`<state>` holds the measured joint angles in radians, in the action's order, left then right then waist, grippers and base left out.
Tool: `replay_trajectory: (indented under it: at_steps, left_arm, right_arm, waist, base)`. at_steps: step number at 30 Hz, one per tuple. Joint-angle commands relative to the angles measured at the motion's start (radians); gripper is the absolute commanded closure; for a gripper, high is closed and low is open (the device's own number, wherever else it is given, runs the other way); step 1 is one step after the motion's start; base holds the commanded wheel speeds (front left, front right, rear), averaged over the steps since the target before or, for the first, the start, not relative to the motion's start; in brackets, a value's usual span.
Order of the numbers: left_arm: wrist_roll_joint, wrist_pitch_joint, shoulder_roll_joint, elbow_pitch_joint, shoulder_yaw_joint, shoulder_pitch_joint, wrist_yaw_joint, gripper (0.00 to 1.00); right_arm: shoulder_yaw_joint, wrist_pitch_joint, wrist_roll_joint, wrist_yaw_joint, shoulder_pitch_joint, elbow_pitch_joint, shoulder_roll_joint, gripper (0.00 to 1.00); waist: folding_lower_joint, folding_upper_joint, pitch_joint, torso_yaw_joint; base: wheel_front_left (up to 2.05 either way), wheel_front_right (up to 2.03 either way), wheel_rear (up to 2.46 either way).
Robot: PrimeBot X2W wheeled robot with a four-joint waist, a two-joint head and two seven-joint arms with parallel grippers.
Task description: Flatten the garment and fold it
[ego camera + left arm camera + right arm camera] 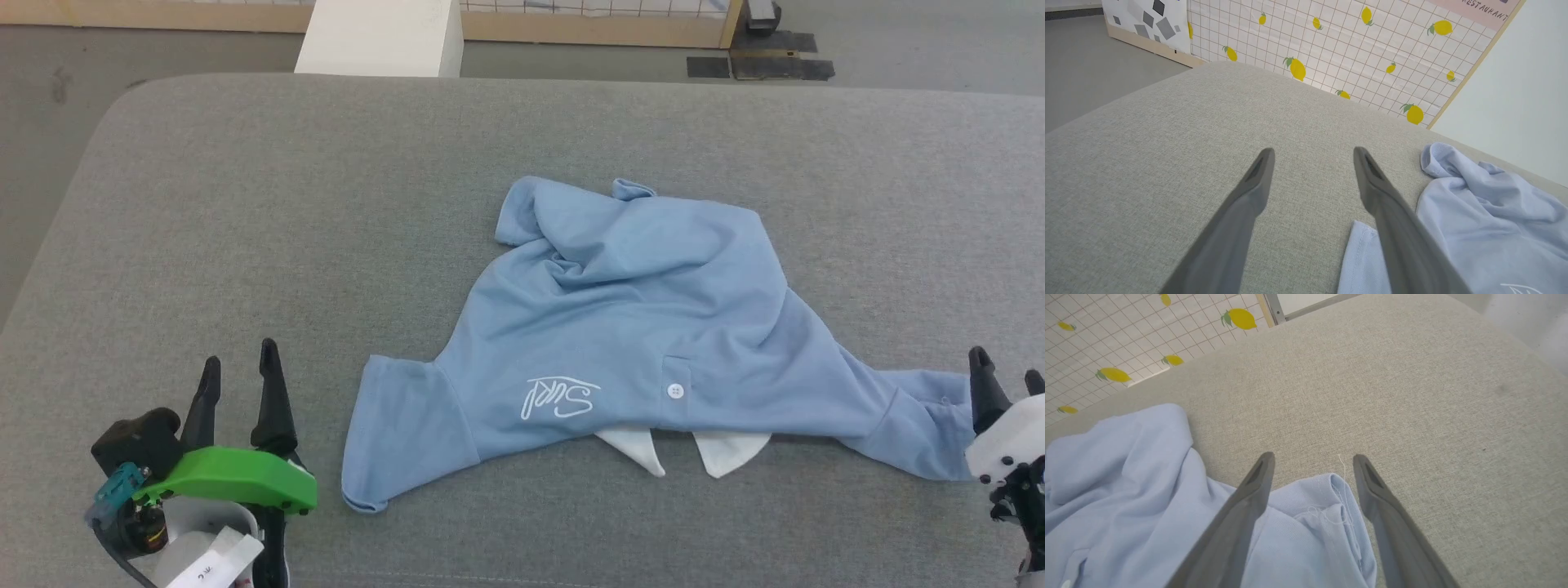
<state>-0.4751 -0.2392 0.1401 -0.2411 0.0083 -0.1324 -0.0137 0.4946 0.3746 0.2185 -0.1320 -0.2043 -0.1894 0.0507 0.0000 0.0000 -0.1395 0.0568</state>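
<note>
Here's the grey fabric-covered worktop [245,204], and right of its centre lies the garment [637,310]. It is front side up and badly rumpled, with the far part bunched into folds and a sleeve spread out to each side. The left gripper [240,353] hovers over bare worktop just beside the near sleeve, fingers well apart and holding nothing. Over to the right gripper [1006,364]: it is spread wide too, fingers either side of the other sleeve's hem, not closed on it. The white collar [645,453] pokes out towards the robot, with the cursive logo [559,398] and one white button [674,391] just above.
</note>
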Motion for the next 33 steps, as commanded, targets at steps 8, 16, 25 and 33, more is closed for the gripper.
replay_trajectory:
  at_steps: [8,16,25,33]
  left_arm:
    - [-0.004,0.007,0.008,0.023,-0.014,0.006,0.003,0.0]
    - [0.008,0.013,0.006,0.048,-0.046,-0.053,-0.003,0.0]
    - [0.006,0.004,-0.003,0.041,-0.061,-0.088,-0.01,0.0]
    - [-0.002,-0.003,-0.013,0.023,-0.071,-0.106,-0.021,0.0]
  right_arm:
    - [-0.137,-0.004,-0.033,0.001,-0.082,-0.007,0.0,0.0]
    - [-0.335,0.27,-0.194,0.001,-0.339,-0.196,0.047,0.0]
    - [-0.477,0.567,-0.26,0.001,-0.436,-0.344,0.107,0.0]
    - [-0.497,0.555,-0.233,0.001,-0.482,-0.312,0.136,1.0]
  waist:
    - [0.0,0.0,-0.017,0.002]
    - [0.0,0.0,-0.115,0.072]
    - [0.0,0.0,-0.171,0.124]
    - [0.0,0.0,-0.191,0.146]
  base:
    - [0.0,0.0,0.0]
    - [0.0,0.0,0.0]
    - [0.0,0.0,0.0]
    - [0.0,0.0,0.0]
